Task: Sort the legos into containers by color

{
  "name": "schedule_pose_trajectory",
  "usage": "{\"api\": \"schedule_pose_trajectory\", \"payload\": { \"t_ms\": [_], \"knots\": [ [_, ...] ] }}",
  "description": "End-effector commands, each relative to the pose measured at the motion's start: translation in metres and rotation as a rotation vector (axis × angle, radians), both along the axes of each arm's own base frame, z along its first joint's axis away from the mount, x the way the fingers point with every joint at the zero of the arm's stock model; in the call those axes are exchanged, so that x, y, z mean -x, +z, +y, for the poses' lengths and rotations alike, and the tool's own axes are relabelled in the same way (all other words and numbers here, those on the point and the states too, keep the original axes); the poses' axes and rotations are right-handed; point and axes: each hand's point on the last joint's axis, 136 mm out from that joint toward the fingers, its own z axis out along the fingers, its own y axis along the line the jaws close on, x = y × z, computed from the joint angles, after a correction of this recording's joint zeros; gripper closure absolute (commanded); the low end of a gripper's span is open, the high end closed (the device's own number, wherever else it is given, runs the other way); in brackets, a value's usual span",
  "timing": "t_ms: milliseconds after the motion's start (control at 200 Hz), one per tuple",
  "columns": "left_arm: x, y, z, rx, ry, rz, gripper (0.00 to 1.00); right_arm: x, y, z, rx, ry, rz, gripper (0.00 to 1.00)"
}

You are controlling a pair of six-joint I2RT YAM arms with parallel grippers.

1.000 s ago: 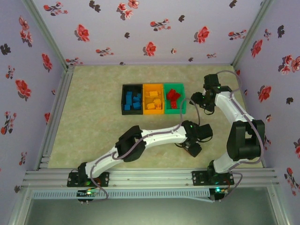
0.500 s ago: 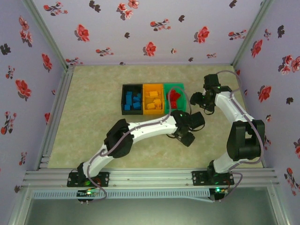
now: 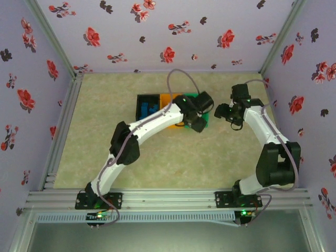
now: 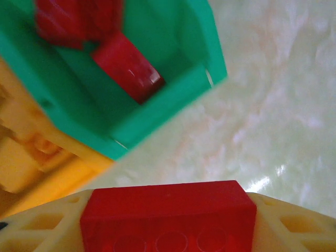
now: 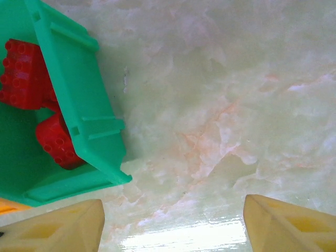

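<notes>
A red lego (image 4: 168,210) is clamped between the cream fingers (image 4: 37,228) of my left gripper (image 4: 168,236), which hovers at the near right corner of the green container (image 4: 157,107). That bin holds more red legos (image 4: 128,71). Beside it, the orange container (image 4: 63,176) holds yellow legos (image 4: 16,165). From above, the left gripper (image 3: 197,122) covers much of the green bin, and the black container (image 3: 140,111) holds blue legos (image 3: 149,110). My right gripper (image 5: 173,226) is open over bare table just right of the green bin (image 5: 84,105), nothing between its fingers (image 5: 58,226).
The three bins sit joined in a row at the middle back of the marbled table (image 3: 105,142). The right gripper (image 3: 220,112) hangs close to the left one. Flowered walls (image 3: 42,79) close in the left, back and right sides.
My left arm swung from the near middle of the table up and back to the green bin, carrying the red lego. The right arm has stayed almost still.
</notes>
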Motion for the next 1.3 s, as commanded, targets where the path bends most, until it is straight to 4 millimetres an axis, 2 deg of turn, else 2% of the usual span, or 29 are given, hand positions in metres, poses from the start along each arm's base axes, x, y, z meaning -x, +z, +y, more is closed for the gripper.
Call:
{"api": "schedule_pose_trajectory", "payload": {
  "t_ms": [0, 145, 305, 460, 600, 655, 710, 805, 930, 1020, 1135, 1195, 1295],
  "knots": [
    [-0.03, 0.013, 0.0, 0.006, -0.02, -0.07, 0.39, 0.013, 0.002, -0.002, 0.0, 0.005, 0.01, 0.29],
    [-0.06, 0.021, -0.005, 0.046, -0.012, -0.124, 0.39, 0.021, 0.004, -0.003, -0.003, 0.003, 0.007, 0.29],
    [-0.084, 0.023, -0.02, 0.107, -0.025, -0.198, 0.38, 0.028, 0.005, -0.003, -0.006, 0.001, 0.007, 0.29],
    [-0.096, 0.019, -0.033, 0.14, -0.036, -0.238, 0.38, 0.035, 0.007, -0.004, -0.002, 0.002, 0.007, 0.29],
    [-0.104, 0.004, -0.035, 0.133, -0.026, -0.23, 0.38, 0.039, 0.006, -0.005, 0.002, 0.001, 0.013, 0.29],
    [-0.107, -0.002, -0.036, 0.134, -0.024, -0.219, 0.32, 0.04, 0.005, -0.005, 0.001, -0.001, 0.016, 0.29],
    [-0.106, -0.008, -0.039, 0.142, -0.037, -0.206, 0.14, 0.04, 0.005, -0.005, 0.001, -0.001, 0.015, 0.29],
    [-0.106, -0.007, -0.04, 0.143, -0.052, -0.209, 0.08, 0.04, 0.004, -0.004, -0.002, -0.001, 0.018, 0.29],
    [-0.108, 0.01, -0.026, 0.13, -0.023, -0.23, 0.07, 0.038, 0.002, -0.004, -0.003, -0.003, 0.021, 0.29],
    [-0.108, 0.038, -0.008, 0.134, 0.011, -0.276, 0.07, 0.036, 0.001, -0.004, -0.003, -0.005, 0.023, 0.28],
    [-0.105, 0.064, 0.022, 0.137, 0.062, -0.321, 0.06, 0.032, 0.0, -0.004, -0.004, -0.006, 0.021, 0.28],
    [-0.103, 0.085, 0.041, 0.15, 0.091, -0.35, 0.06, 0.03, -0.002, -0.004, -0.003, -0.007, 0.022, 0.28],
    [-0.096, 0.105, 0.071, 0.146, 0.128, -0.386, 0.05, 0.025, -0.001, -0.003, -0.005, -0.007, 0.016, 0.28]
  ]
}}
